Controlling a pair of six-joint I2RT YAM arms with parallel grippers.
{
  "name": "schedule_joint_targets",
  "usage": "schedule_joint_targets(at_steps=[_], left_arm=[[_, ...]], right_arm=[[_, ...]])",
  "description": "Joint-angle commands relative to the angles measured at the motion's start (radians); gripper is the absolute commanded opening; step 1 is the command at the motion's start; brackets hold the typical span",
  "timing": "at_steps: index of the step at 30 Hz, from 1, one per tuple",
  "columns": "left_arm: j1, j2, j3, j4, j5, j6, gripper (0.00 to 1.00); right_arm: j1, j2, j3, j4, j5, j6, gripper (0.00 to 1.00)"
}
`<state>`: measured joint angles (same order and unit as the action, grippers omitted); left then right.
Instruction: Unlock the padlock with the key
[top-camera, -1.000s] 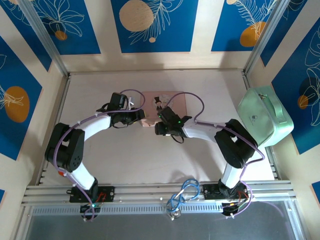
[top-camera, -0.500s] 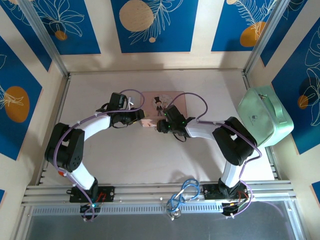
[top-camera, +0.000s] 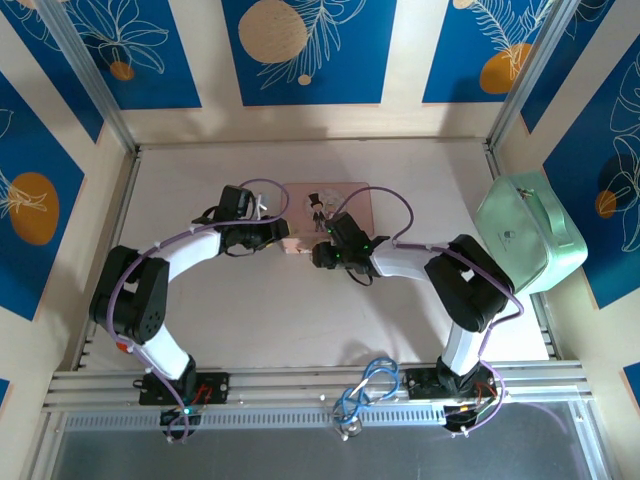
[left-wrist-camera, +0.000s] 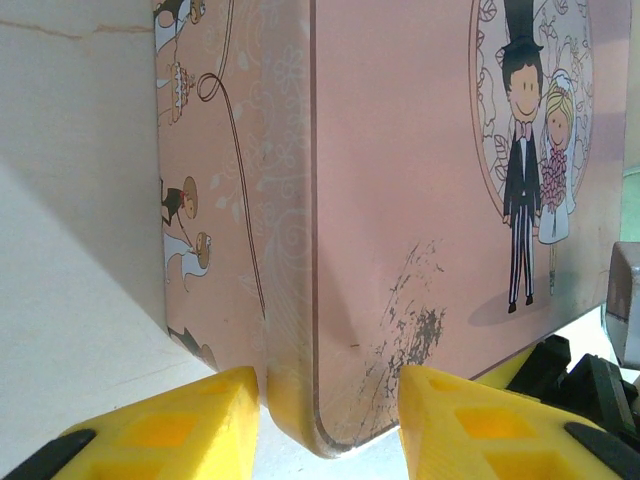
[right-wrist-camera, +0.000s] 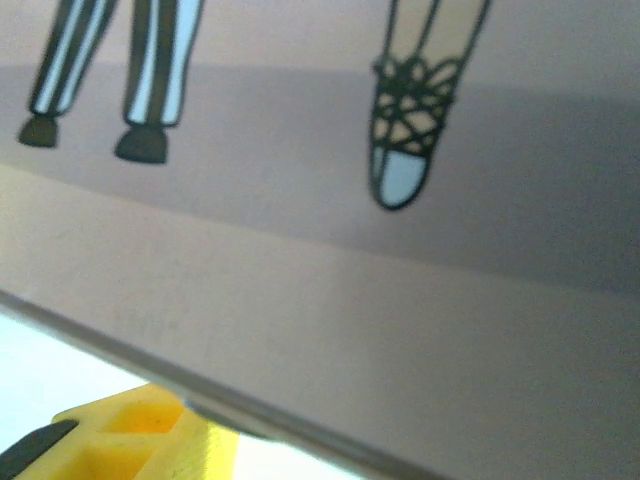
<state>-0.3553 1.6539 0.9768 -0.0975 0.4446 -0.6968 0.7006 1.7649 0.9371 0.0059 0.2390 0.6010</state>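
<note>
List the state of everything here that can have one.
pink tin box: lid shut, lying flat.
left gripper: part open at the box's corner.
right gripper: at the box's near edge, open or shut unclear.
mint bag: closed, lying by the right wall.

Blue leaf-patterned wall panels (top-camera: 310, 50) enclose a cream wooden tabletop (top-camera: 250, 310), with a ribbed aluminium rail (top-camera: 300, 385) along its near edge.

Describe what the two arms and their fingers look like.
The left arm and right arm have white links, black joints and looping purple cables. The fingers are yellow blocks with moulded hollows and black edges.
</note>
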Motion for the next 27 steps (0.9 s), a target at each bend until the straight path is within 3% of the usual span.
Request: schedule_joint_targets(at_steps=[1,27], left_arm=[[0.016,-0.002,-0.009,-0.017,0.009,0.028,0.41],[0.016,-0.007,-0.033,-0.026,0.011,0.031,0.4]], right_arm=[[-0.004,-0.005,0.009,-0.028,0.011,-0.02,0.44],[-0.003,0.059,0.09,-0.089,0.068,-0.029,0.42]])
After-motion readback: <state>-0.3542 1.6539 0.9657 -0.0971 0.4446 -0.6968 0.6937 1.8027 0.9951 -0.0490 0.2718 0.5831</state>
